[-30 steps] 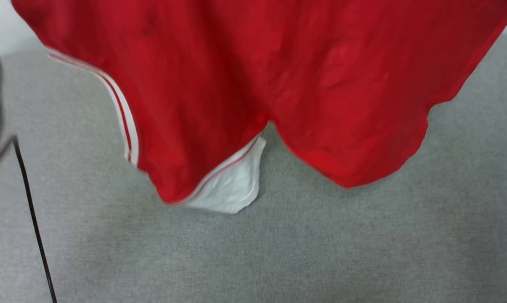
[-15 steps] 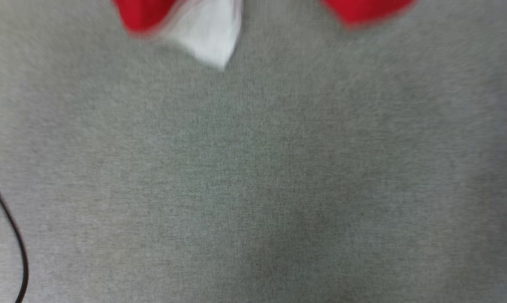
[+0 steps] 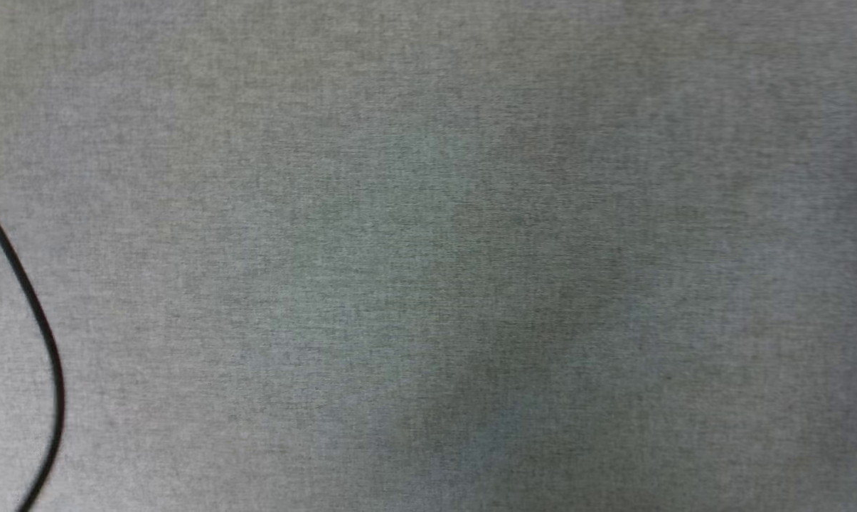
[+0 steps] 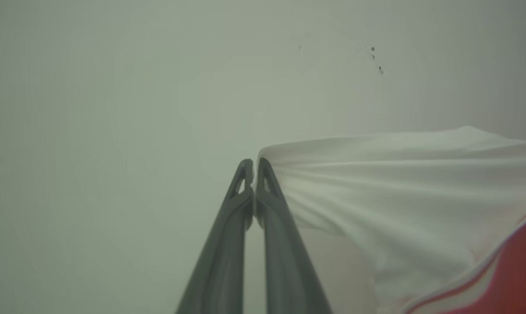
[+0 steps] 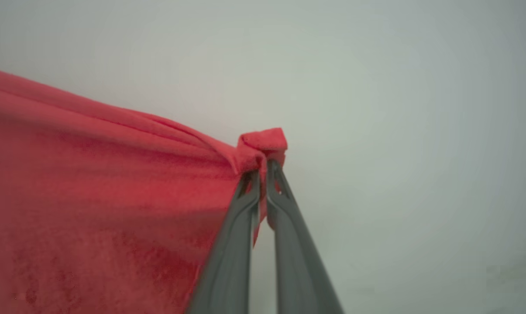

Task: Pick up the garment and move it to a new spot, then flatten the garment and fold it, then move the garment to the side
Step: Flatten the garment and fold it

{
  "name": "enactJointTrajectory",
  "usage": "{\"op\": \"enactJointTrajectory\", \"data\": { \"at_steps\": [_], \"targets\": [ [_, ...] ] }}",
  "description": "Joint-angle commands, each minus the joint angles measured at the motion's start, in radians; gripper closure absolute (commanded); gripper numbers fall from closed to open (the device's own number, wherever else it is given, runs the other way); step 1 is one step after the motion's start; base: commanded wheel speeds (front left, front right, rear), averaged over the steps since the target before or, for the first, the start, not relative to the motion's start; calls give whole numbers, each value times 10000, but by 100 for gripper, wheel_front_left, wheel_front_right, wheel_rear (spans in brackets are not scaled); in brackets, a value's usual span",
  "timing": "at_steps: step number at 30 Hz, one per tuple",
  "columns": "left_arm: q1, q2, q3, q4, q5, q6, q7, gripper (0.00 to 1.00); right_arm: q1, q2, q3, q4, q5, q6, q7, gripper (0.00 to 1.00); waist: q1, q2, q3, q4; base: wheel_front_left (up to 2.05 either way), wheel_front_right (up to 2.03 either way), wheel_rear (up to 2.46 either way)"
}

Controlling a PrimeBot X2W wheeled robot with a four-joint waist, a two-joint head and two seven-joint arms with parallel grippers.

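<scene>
Grasps white sleeve of red jersey garment (image 4: 398, 183) between jaws of left gripper (image 4: 254, 169), red corner between jaws of right gripper (image 5: 263, 168).

Grey surface (image 3: 471, 249) open throughout; black cable (image 3: 40, 334) curves at far left; garment (image 5: 92, 196) stretches beside right hand (image 5: 263, 166), left hand (image 4: 252, 165).

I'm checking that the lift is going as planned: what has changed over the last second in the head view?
The red jersey went up past the head view's top edge, leaving grey fabric surface; the black cable shifted too, so the camera may have tilted. Unchanged: left hand shut on its white sleeve, right hand on a red corner.
</scene>
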Motion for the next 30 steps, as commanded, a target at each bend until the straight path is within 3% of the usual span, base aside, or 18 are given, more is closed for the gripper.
{"op": "enactJointTrajectory", "data": {
  "at_steps": [1, 7, 17, 30],
  "targets": [
    [256, 90, 108, 123, -70, 60, -63, 100, -91, -121, -137, 139, -47, -122, -119, 100, -3, 0, 40, 64, 0, 0, 0],
    [2259, -549, -20, -18, -389, -34, -238, 100, 713, 139, 153, 1110, -57, -79, -1314, 100, -3, 0, -81, 341, 0, 0, 0],
    [7361, -1771, 511, -2173, -544, -75, -242, 100, 3851, 493, 720, 1865, 1153, -73, -2739, 100, -3, 0, -1496, 517, 0, 0, 0],
    [13767, -2419, -81, -4050, -833, 583, -88, 100, 8707, 118, 2216, 1307, 4168, -71, -2551, 100, -3, 0, -3956, 724, 0, 0, 0]
  ]
}}
